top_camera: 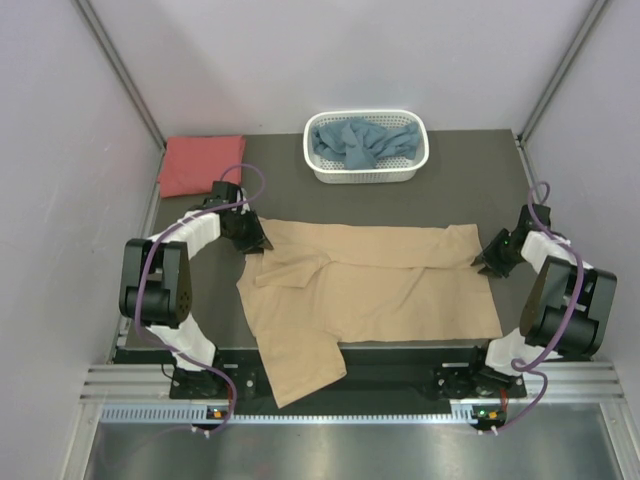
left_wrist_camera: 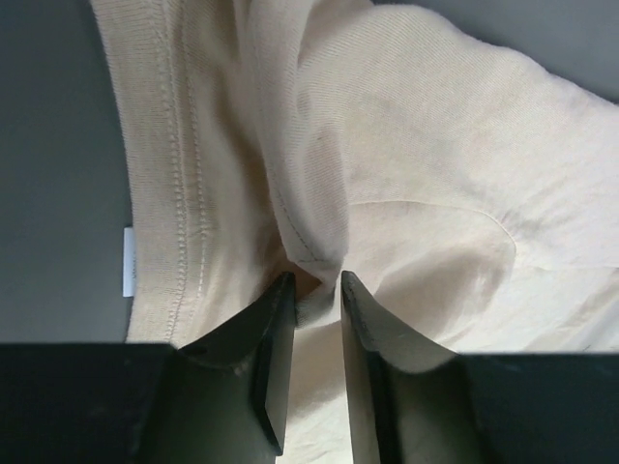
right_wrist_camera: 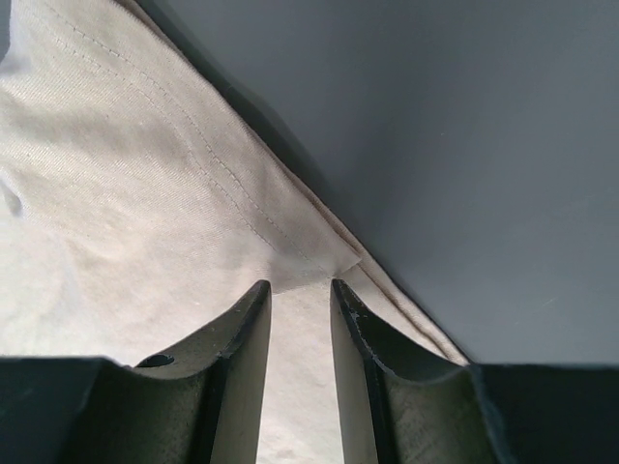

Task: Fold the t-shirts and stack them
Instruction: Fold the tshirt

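The tan t-shirt (top_camera: 370, 285) lies spread across the worktop (top_camera: 470, 170). The left hand (left_wrist_camera: 316, 282) pinches a bunched fold at its 10 o'clock edge, and the right hand (right_wrist_camera: 300, 287) is parted over its 3 o'clock edge, not yet gripping. Close the right hand, then lift both evenly and keep the cloth taut so the fold lands square.

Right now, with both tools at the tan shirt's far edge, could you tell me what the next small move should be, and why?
Probably close the right tool on the cloth, then lift both tools together a little. The left tool pinches a bunched fold of the tan t-shirt and the right tool is still open over its edge, while the shirt lies spread on the table.
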Robot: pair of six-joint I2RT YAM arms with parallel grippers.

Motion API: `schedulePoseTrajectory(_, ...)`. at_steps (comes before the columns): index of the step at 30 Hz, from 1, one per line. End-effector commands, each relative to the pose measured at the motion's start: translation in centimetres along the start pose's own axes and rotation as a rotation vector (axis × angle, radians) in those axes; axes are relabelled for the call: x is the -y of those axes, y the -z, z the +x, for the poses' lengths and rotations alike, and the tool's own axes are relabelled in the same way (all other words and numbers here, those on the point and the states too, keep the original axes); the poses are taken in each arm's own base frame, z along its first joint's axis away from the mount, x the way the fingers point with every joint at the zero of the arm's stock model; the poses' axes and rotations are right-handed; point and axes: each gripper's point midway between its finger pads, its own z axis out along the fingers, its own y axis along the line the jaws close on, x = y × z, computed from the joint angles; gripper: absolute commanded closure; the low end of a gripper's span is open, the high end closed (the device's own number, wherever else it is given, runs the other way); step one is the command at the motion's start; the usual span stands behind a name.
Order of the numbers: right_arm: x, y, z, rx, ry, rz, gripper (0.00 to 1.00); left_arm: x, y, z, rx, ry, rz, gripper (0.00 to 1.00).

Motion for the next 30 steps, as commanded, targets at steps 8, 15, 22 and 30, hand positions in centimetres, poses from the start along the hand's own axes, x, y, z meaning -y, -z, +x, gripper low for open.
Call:
schedulePoseTrajectory(8, -0.1, -0.4, -2.3, 0.069, -0.043, -0.024, 0.69, 1.8, 0.5, -0.9, 0.035, -0.026, 0.074, 0.91)
schedulePoseTrajectory(15, -0.4, -1.2, -3.3, 0.069, -0.046, -0.024, 0.77, 1.8, 0.6, -1.3, 0.031, -0.024, 0.063, 1.0)
schedulePoseTrajectory(22, -0.7, -0.4, -4.1, 0.094, -0.032, -0.022, 0.91, 1.8, 0.9, -1.4, 0.039, -0.023, 0.054, 1.0)
schedulePoseTrajectory(30, -0.7, 0.7, -4.6, 0.103, 0.005, -0.006, 1.0, 1.5, 0.9, -1.4, 0.046, -0.017, 0.042, 1.0)
